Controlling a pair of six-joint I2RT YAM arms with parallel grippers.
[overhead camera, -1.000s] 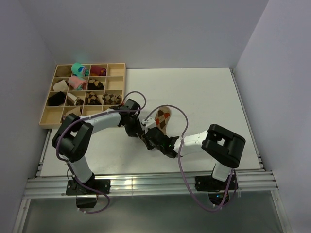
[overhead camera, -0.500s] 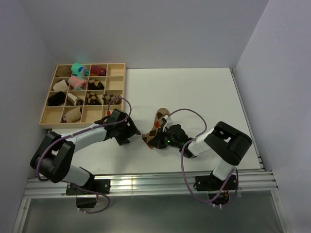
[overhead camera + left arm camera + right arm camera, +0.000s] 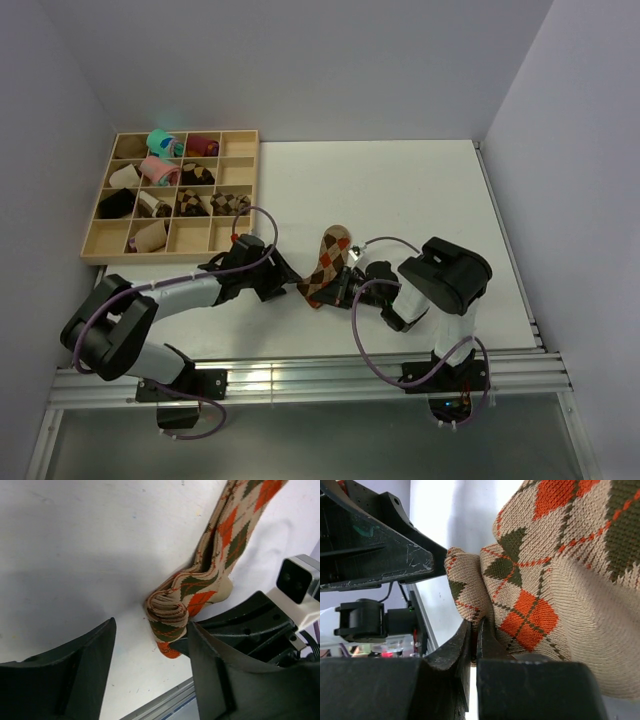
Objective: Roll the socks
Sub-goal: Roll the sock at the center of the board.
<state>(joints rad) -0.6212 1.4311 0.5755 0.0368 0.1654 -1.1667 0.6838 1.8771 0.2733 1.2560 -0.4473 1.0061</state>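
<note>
The tan argyle sock (image 3: 330, 258) with brown and orange-red diamonds lies on the white table, its near end folded into a small partial roll (image 3: 170, 611). My right gripper (image 3: 338, 288) is shut on the sock's fabric at that rolled end; in the right wrist view its jaws (image 3: 477, 632) pinch a fold of the knit (image 3: 555, 560). My left gripper (image 3: 290, 284) is open just left of the roll. In the left wrist view (image 3: 150, 650) the roll sits between its spread fingers, close to the right finger (image 3: 210, 665).
A wooden compartment tray (image 3: 100, 252) at the back left holds several rolled socks in pink, teal, maroon and brown-cream. The metal rail (image 3: 300, 375) runs along the table's near edge. The right arm's wrist camera (image 3: 299, 579) is close beside the left gripper.
The left arm dropped low, drew back to the left, then came back to the sock's rolled end with jaws open. The right arm folded in, still holding the sock, which shifted slightly right.
</note>
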